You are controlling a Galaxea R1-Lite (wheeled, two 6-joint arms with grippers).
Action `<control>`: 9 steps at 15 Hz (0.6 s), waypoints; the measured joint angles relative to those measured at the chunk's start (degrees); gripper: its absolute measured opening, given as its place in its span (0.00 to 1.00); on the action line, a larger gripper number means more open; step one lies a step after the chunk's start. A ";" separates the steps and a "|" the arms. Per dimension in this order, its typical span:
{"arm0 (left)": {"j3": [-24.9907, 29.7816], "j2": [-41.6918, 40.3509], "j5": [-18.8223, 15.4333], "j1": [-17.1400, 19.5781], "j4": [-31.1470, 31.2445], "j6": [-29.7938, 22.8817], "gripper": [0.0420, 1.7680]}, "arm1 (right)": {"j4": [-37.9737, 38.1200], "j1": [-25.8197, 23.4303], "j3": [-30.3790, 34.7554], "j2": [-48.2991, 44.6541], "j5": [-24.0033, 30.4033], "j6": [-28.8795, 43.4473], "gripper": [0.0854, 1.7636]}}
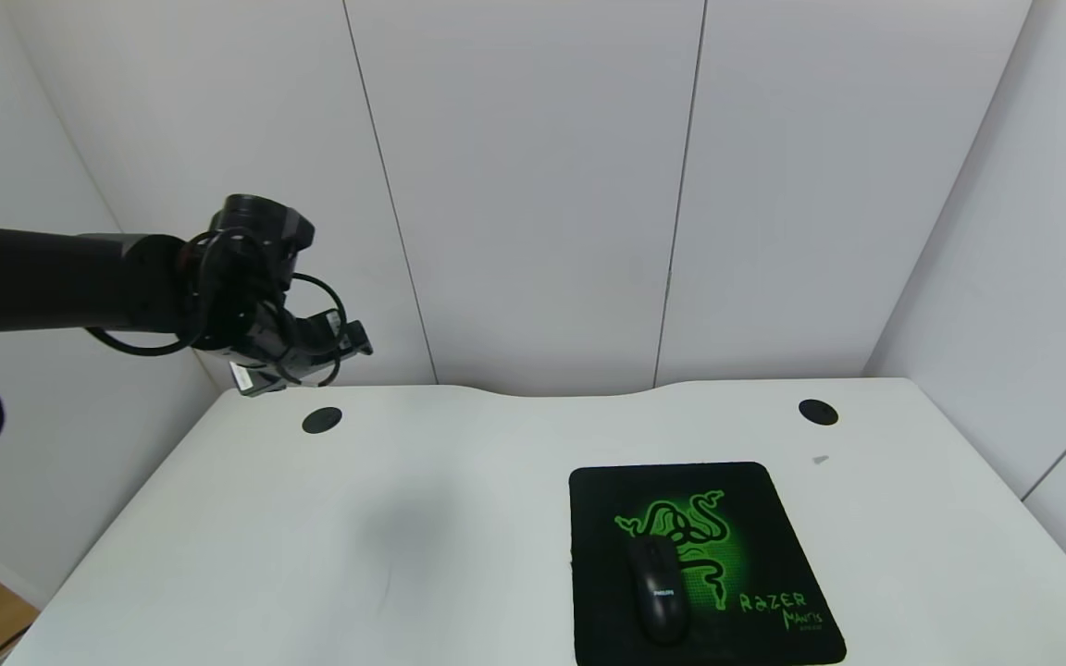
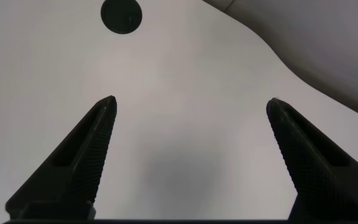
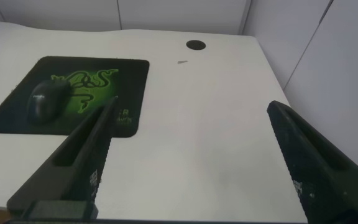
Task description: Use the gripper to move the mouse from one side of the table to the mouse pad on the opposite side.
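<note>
The black mouse (image 1: 657,588) lies on the black mouse pad (image 1: 774,518) with the green emblem, on the right half of the white table (image 1: 311,555). Both also show in the right wrist view, the mouse (image 3: 45,99) on the pad (image 3: 132,68). My left gripper (image 1: 348,344) is held high above the table's far left corner, open and empty; its wrist view shows the spread fingertips (image 2: 101,118) over bare table. My right gripper (image 3: 188,112) is open and empty above the table's right side, out of the head view.
Two round black grommet holes sit near the far edge, one left (image 1: 322,420) and one right (image 1: 818,412). A small grey mark (image 1: 820,459) lies beside the pad. White walls close the back and right side.
</note>
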 joint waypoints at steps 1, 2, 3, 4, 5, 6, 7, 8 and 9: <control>4.33 -2.66 -2.16 1.49 -3.29 3.30 0.97 | 0.00 0.00 0.00 0.00 0.00 0.00 0.97; 8.69 -5.44 -4.79 3.06 -6.62 6.62 0.97 | 0.01 0.00 0.00 0.00 0.00 0.00 0.97; 13.40 -8.58 -7.96 4.80 -10.02 10.12 0.97 | 0.00 0.00 0.00 0.00 0.00 0.01 0.97; 17.51 -11.58 -10.87 6.47 -13.08 12.97 0.97 | 0.01 0.00 0.00 0.00 -0.02 -0.02 0.97; 21.50 -14.81 -13.75 8.27 -15.77 15.30 0.97 | 0.01 0.00 0.00 0.00 -0.02 -0.02 0.97; 24.84 -17.81 -16.14 9.75 -17.47 16.99 0.97 | 0.01 0.00 0.00 0.00 -0.02 -0.02 0.97; 27.71 -20.76 -18.01 11.02 -18.52 18.53 0.97 | 0.00 0.00 0.00 0.00 -0.02 -0.02 0.97; 30.38 -23.86 -19.81 12.23 -19.07 20.00 0.97 | 0.01 0.00 0.00 0.00 -0.04 -0.02 0.97; 32.41 -26.72 -21.48 13.14 -19.35 20.96 0.97 | 0.00 0.00 0.00 0.00 -0.02 -0.02 0.97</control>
